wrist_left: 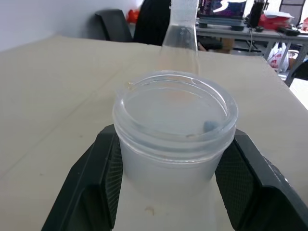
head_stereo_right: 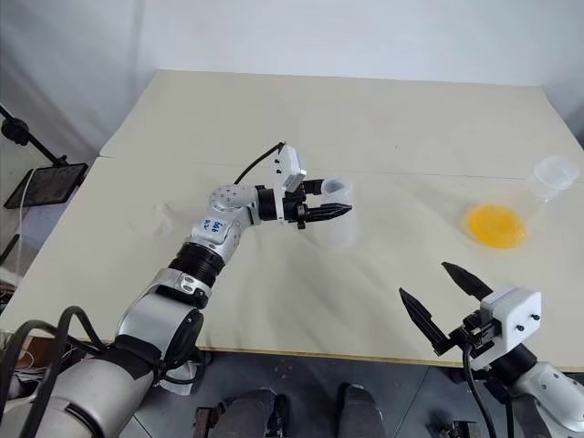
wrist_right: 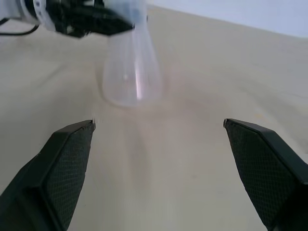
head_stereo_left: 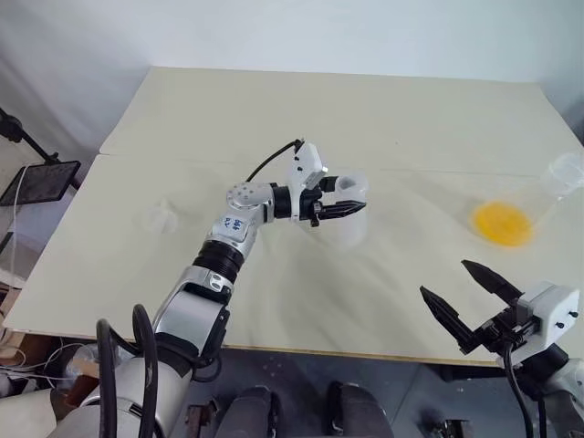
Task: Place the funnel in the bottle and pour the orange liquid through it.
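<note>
The bottle [head_stereo_right: 336,214] stands upright near the middle of the cream worktop [head_stereo_left: 383,119]. It is clear and faintly frosted, with a wide round mouth, a thick rolled lip with a small pouring notch, a narrower neck and a base that flares out where it meets the worktop. In the left wrist view its inside looks empty apart from a small dark speck low against the wall.

The left gripper [head_stereo_left: 339,208] reaches in level from the left, its two black jaws pinching the neck of the bottle just under the lip, one ribbed pad on each side.

Far to the right stands a flask [head_stereo_left: 547,196], clear and cone-shaped, with a wide base and a narrow open neck. The orange liquid [head_stereo_left: 502,223] lies in its base as a bright yellow-orange round pool seen through the clear wall. The flask is well apart from the bottle.

On the left of the worktop, well apart from the bottle, a faint clear shape is probably the funnel [head_stereo_left: 165,216]; it is too pale to tell its form or how it lies.

The right gripper [head_stereo_left: 464,297] hovers over the near right edge of the worktop, its jaws spread wide with nothing between them.
</note>
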Robot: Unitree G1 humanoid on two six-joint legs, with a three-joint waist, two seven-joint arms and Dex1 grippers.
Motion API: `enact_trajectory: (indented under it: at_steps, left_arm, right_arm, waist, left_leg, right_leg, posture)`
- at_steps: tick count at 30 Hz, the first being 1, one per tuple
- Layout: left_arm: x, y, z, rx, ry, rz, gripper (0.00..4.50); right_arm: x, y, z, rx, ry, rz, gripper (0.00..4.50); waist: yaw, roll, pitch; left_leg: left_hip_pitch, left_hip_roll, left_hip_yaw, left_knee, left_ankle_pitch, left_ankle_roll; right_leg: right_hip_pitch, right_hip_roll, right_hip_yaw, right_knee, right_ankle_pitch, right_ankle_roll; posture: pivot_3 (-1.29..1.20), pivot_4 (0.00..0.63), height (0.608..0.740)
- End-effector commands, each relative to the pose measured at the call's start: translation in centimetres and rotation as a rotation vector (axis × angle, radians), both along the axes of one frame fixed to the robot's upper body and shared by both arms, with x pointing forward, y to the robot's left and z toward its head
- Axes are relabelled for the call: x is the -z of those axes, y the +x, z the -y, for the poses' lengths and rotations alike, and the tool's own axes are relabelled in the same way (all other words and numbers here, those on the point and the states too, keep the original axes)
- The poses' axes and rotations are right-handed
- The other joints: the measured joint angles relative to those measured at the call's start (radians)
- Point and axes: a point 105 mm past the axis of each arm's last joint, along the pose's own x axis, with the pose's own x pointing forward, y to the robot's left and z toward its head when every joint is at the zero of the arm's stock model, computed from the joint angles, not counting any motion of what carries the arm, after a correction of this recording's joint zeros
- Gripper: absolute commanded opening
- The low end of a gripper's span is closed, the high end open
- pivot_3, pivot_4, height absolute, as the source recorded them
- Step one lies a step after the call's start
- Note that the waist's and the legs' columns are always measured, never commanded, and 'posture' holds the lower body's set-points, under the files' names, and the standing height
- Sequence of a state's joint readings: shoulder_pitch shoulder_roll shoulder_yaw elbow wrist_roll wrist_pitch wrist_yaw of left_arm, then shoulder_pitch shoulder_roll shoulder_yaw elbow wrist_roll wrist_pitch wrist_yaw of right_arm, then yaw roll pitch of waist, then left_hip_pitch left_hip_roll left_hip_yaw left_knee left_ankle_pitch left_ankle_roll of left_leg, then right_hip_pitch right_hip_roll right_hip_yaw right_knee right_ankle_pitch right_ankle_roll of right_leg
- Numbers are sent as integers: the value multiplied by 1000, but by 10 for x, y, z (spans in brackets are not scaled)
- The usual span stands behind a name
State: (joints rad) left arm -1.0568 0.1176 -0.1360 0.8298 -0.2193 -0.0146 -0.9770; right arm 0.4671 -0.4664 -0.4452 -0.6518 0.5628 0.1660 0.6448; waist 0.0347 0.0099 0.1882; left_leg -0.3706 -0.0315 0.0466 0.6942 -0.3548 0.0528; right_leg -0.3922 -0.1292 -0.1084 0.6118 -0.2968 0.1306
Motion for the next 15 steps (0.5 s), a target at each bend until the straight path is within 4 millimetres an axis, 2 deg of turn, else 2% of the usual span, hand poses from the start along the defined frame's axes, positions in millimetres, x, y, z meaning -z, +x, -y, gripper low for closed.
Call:
enact_trajectory:
  at_steps: [1, 11, 15]
  left_arm:
    - [-13, 2, 3, 4, 2, 64, 2329]
    - [-15, 4, 15, 7, -31, 52, 2329]
    - [-13, 4, 16, 15, -26, 47, 3606]
  right_arm:
    - [-12, -5, -2, 18, -20, 62, 4500]
    - [-11, -8, -5, 26, -9, 69, 4500]
    - [-11, -7, -6, 21, -4, 73, 4500]
  waist:
    - [0, 0, 0]
    - [16, 0, 0]
    - [16, 0, 0]
  left_leg:
    - [0, 0, 0, 0, 0, 0]
    - [-1, -2, 0, 1, 0, 1]
    - [-1, -2, 0, 1, 0, 1]
  right_leg:
    - [0, 0, 0, 0, 0, 0]
    - [0, -1, 1, -1, 0, 0]
    - [0, -2, 1, 0, 0, 0]
  posture:
    - [0, 150, 740]
    - [0, 150, 740]
    - [0, 150, 740]
